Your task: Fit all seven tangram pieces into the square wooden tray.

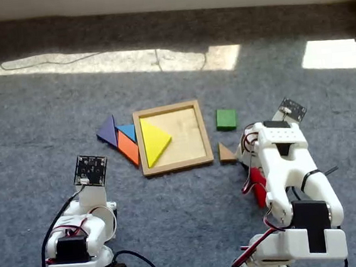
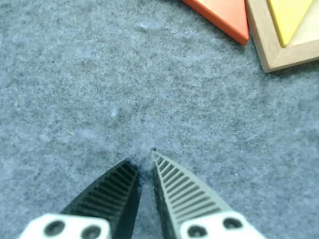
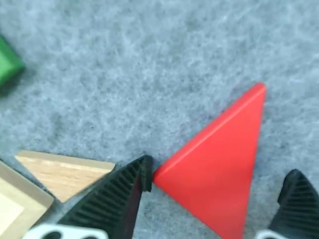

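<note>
High view, from the left: the left arm sits low over the grey felt-covered tabletop (image 1: 49, 108), and its wrist view shows the left fingers (image 2: 114, 191) drawn together on nothing, tips just above bare felt, so this arm looks parked rather than engaged. Next comes a cluster of three loose pieces lying flat and touching one another: a purple wooden triangle (image 1: 108, 131), a blue wooden piece (image 1: 127, 131) and an orange wooden parallelogram (image 1: 127, 147), the orange one right against the outer left rim of the square wooden tray (image 1: 166, 107). Inside the tray lies one large yellow wooden triangle (image 1: 153, 141), its long edge along the left wall, probably to leave the remaining floor open for the other six. Right of the tray, apart from it, rest a green wooden square (image 1: 226, 119) and, nearer the arms and just beside the tray's corner, a small plain wooden triangle (image 1: 226, 153). Farthest right, the right fingers (image 3: 117, 194) are spread wide around a red wooden triangle (image 3: 219, 164) lying flat on the felt, one tip at its corner, which reads as lining up a pinch across it.
</note>
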`<state>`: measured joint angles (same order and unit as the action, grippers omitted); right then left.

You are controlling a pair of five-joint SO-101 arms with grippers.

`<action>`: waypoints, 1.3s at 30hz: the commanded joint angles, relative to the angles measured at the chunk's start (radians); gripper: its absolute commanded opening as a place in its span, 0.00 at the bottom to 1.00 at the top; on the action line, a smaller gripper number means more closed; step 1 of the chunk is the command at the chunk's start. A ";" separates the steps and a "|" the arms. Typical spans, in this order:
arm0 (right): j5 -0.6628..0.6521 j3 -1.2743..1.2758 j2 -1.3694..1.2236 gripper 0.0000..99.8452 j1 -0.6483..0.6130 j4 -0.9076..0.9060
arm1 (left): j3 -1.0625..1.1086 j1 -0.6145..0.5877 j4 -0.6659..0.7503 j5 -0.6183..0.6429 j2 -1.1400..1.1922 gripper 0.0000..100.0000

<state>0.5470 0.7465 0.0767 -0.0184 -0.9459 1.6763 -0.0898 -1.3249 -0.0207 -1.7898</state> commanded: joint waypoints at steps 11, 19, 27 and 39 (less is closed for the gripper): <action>-0.011 -0.022 0.008 0.39 -0.033 -0.030 | 0.021 -0.008 -0.003 -0.003 -0.022 0.01; -0.006 -0.015 0.012 0.39 -0.031 -0.033 | 0.021 -0.008 -0.003 -0.003 -0.022 0.01; -0.011 -0.016 0.015 0.22 -0.031 -0.028 | 0.021 -0.008 -0.003 -0.003 -0.022 0.01; -0.084 -0.015 0.114 0.19 -0.031 -0.036 | 0.021 -0.008 -0.003 -0.003 -0.022 0.01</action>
<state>0.5117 0.7465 0.0936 -0.0368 -0.9735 1.6763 -0.0898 -1.3249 -0.0207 -1.7898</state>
